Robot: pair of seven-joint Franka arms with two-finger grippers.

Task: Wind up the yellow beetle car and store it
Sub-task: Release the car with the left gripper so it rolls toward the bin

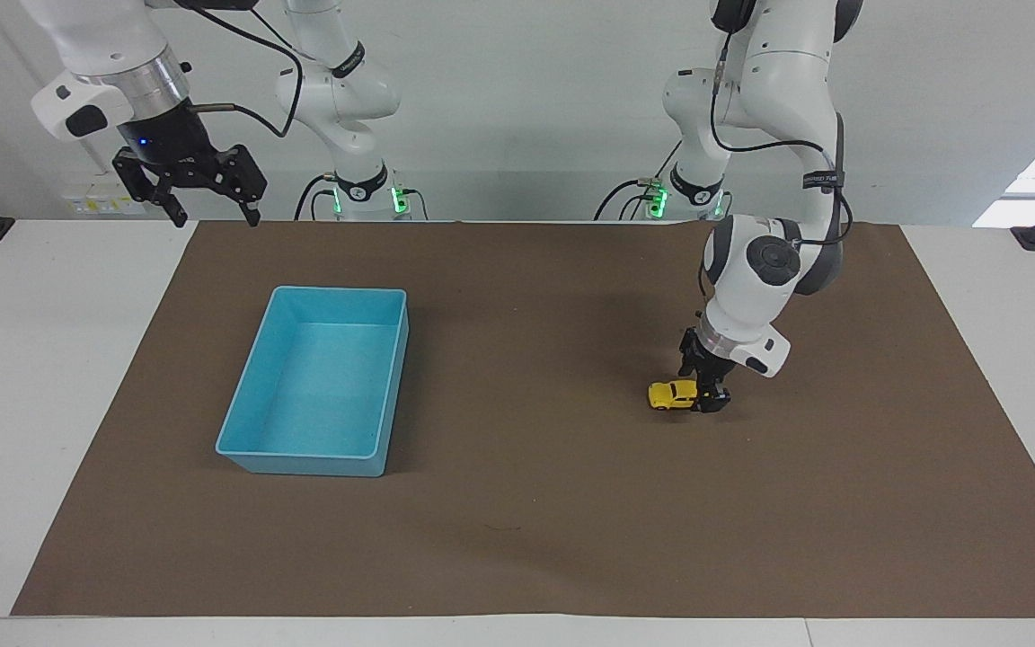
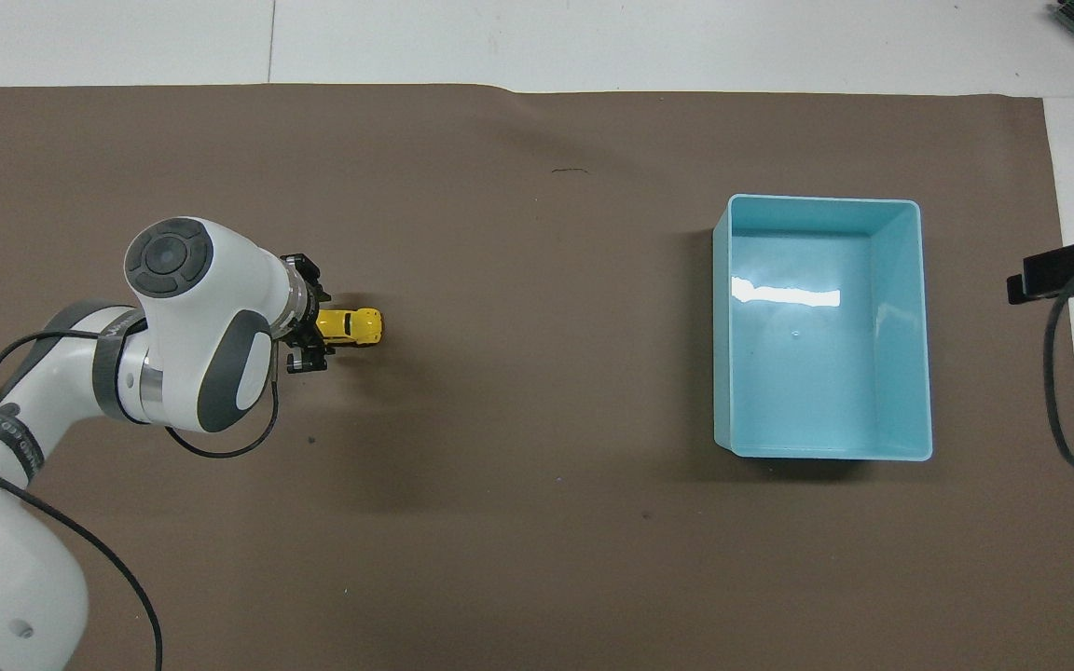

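While the left gripper (image 1: pixel 703 393) meets the yellow beetle car (image 1: pixel 671 394), the right gripper (image 1: pixel 209 212) waits

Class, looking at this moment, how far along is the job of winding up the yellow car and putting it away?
Early. Nothing is stored: the blue tray is empty. In hand: the left gripper is down at one end of the yellow beetle car, which sits on the brown mat toward the left arm's end of the table; whether it grips is unclear. The right gripper waits, open, raised off to the side. Left: getting the car into the tray.
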